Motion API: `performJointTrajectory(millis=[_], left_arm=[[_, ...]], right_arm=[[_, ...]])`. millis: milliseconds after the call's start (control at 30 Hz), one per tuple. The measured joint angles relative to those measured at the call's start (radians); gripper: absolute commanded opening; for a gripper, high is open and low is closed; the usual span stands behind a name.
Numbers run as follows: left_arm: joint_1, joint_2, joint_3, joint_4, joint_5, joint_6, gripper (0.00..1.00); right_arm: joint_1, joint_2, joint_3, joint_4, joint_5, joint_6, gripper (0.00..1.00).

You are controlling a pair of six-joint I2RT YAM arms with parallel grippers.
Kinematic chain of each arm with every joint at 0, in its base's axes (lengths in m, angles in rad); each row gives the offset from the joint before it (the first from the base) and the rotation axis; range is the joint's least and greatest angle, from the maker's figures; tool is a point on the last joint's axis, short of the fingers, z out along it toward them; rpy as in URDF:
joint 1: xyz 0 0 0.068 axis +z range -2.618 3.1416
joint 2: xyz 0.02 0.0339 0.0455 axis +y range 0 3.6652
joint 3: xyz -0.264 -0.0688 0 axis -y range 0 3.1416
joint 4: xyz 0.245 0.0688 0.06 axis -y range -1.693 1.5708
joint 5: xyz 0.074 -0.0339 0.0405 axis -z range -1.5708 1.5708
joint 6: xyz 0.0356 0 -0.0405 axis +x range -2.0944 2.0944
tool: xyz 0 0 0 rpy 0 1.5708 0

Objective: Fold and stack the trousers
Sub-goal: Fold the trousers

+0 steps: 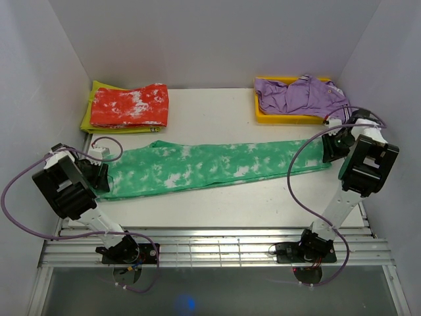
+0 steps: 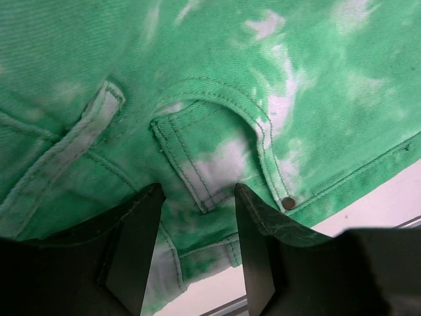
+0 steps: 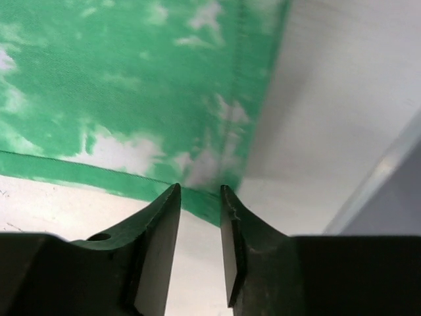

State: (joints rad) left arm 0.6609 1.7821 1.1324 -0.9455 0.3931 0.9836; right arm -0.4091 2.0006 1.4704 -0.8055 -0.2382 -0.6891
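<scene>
The green trousers with white blotches lie flat across the table, folded lengthwise, waist at the left and leg ends at the right. My left gripper is open over the waist end. In the left wrist view its jaws stand apart above the pocket and the waistband, holding nothing. My right gripper is open at the leg ends. In the right wrist view its jaws stand apart just over the hem corner of the trousers, with bare table under them.
A folded red-and-white garment lies on a yellow-green cloth at the back left. A yellow tray at the back right holds a purple garment. White walls close in on three sides. A metal rail runs along the near edge.
</scene>
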Motion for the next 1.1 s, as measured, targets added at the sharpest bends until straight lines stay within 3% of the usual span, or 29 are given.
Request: performJointTrajectory(millis=[167,300,500,633,733,967,1100], left_arm=[[0.0,-0.013,-0.014,0.002,0.006,0.034,0.62],[0.003,-0.035,-0.027,-0.01,0.034,0.086,0.69],[-0.056,-0.058,0.101,-0.138,0.159,0.094,0.72],[-0.189,-0.072,0.235,-0.118,0.228,0.01,0.74],[-0.285,-0.071,0.264,-0.078,0.254,-0.08,0.74],[-0.408,0.064,0.363,0.057,0.245,-0.34,0.72],[-0.47,0.138,0.433,0.129,0.182,-0.412,0.63]], right_arm=[[-0.04,0.012,0.183,-0.086,-0.003,0.009,0.44],[-0.025,0.024,0.296,-0.131,-0.045,0.014,0.48],[0.207,0.028,0.293,-0.146,-0.147,0.014,0.48],[0.429,0.029,0.214,-0.108,-0.195,-0.002,0.46],[0.527,0.032,0.106,-0.084,-0.198,-0.024,0.45],[0.499,-0.082,-0.173,0.06,-0.119,-0.147,0.42],[0.5,-0.173,-0.282,0.11,-0.051,-0.224,0.47]])
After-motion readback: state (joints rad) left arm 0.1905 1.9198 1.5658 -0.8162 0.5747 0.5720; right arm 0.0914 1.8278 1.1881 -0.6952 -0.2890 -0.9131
